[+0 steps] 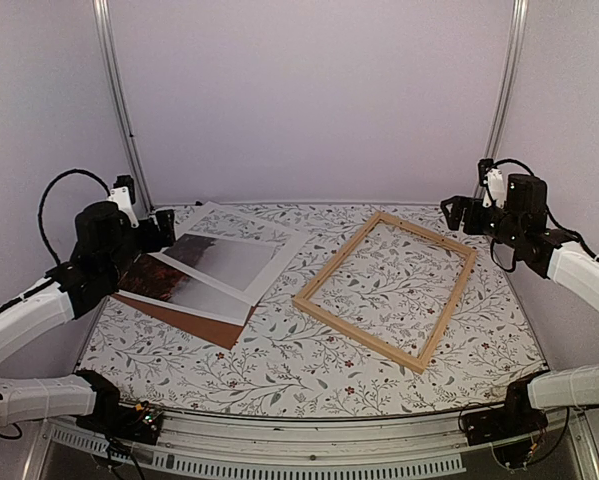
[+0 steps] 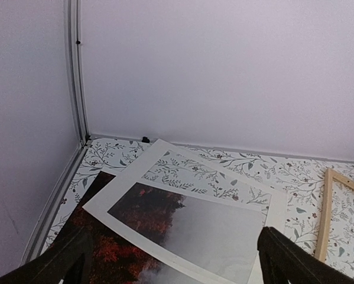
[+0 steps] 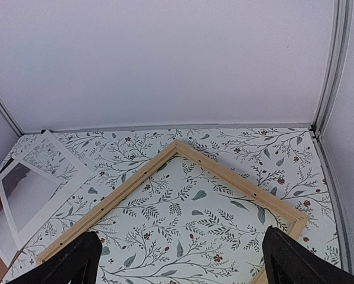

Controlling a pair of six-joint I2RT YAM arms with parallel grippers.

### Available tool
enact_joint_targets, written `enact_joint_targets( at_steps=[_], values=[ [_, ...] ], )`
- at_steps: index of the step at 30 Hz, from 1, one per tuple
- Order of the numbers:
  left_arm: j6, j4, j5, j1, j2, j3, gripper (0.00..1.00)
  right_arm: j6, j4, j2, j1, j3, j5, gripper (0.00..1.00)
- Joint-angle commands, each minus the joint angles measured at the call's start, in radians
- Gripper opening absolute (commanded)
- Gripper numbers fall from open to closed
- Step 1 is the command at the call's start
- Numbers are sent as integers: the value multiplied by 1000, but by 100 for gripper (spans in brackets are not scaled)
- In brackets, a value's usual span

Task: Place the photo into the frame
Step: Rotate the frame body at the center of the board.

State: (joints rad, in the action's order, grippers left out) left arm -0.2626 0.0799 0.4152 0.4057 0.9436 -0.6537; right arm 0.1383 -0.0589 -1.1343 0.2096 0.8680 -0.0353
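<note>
Left fingers (image 2: 58, 266) spread wide and empty, we hang well above the photo (image 2: 114, 251), half tucked under the white mat (image 2: 127, 177) straight ahead, long axis running rightward toward the frame (image 1: 359, 333); right fingers (image 3: 76, 263), also open and empty, sit farther off.

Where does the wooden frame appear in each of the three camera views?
Top external: the frame lies right of centre, turned at an angle.
Left wrist: only one corner of the frame, at the right edge.
Right wrist: the frame fills the lower middle, a corner pointing up.
Shared landmark: the white mat, left of the frame in every view.
</note>
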Motion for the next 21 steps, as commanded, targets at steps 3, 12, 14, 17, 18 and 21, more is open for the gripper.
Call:
enact_joint_targets(
  at_steps=[3, 12, 14, 17, 18, 21],
  values=[
    [-37, 36, -33, 13, 13, 26, 100, 56, -41, -17, 9, 23, 117, 99],
    [-57, 18, -49, 14, 27, 32, 100, 144, -108, -150, -27, 11, 188, 99],
    [-69, 4, -54, 15, 39, 22, 100, 170, -92, -184, -73, -11, 124, 99],
    [-80, -7, -78, 16, 60, 14, 100, 204, -70, -245, -120, -35, 58, 99],
    [-85, -10, -87, 16, 67, 11, 100, 212, -69, -272, -126, -33, 54, 99],
    [-105, -18, -105, 17, 89, 7, 100, 215, -65, -357, -140, -26, 48, 99]
  ],
)
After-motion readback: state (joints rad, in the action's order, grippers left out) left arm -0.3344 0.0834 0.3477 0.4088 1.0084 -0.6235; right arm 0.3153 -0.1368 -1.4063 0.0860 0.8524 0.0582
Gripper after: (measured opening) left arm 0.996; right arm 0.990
